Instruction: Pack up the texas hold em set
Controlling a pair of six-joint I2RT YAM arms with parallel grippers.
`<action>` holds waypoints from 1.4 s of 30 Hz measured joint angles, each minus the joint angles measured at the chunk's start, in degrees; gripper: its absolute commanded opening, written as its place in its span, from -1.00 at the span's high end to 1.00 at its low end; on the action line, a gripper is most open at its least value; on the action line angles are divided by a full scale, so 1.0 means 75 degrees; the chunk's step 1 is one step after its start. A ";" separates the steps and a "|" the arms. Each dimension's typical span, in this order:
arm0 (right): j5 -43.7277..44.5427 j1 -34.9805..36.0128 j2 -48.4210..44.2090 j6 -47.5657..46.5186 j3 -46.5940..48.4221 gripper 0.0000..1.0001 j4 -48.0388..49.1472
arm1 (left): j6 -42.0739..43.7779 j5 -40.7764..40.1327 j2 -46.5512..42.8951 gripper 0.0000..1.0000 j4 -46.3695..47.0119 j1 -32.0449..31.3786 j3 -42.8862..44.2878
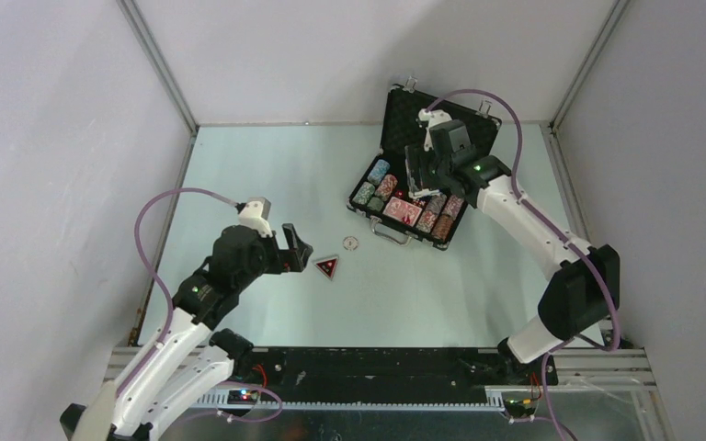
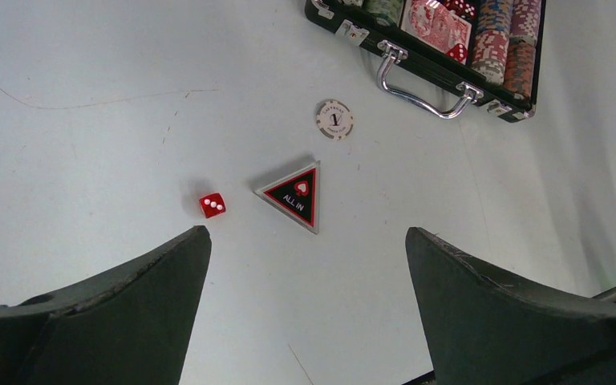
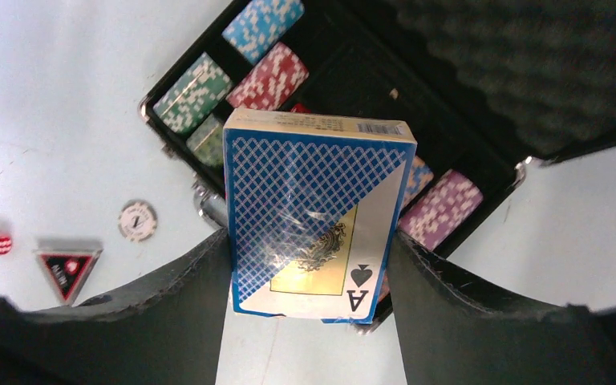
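Table [image 1: 239,165] room lies open around my left gripper [image 1: 296,246], jaws spread wide over the bare pale surface. Red die [image 2: 212,205], black "ALL IN" triangle [image 2: 295,196] and round white button [image 2: 334,119] sit just ahead of it. Farther right, my right gripper [image 3: 310,249] pinches the glossy blue card deck [image 3: 313,184] by its sides, over the open foam-lined briefcase [image 1: 400,115] and its ridged chip stacks [image 3: 192,92].

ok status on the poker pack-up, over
Right pincer shut on blue deck over open case. Left pincer open, empty; triangle, die, button loose on table. Nothing in the way.
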 measured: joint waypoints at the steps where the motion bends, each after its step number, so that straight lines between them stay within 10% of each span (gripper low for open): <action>1: -0.0029 -0.0050 0.0087 -0.0137 0.0085 0.38 0.0032 | 0.0000 0.0000 0.0015 -0.97 0.0000 0.0000 0.0000; 19: -0.2084 -0.0801 0.3491 -0.3395 0.3392 0.32 -0.0752 | 0.0079 -0.0087 0.0589 -0.97 -0.0035 0.0000 0.0163; 42: -0.2090 -0.1297 0.4800 -0.5954 0.3520 0.33 -0.0807 | 0.0224 -0.0085 0.1547 -0.97 0.0000 0.0000 0.0790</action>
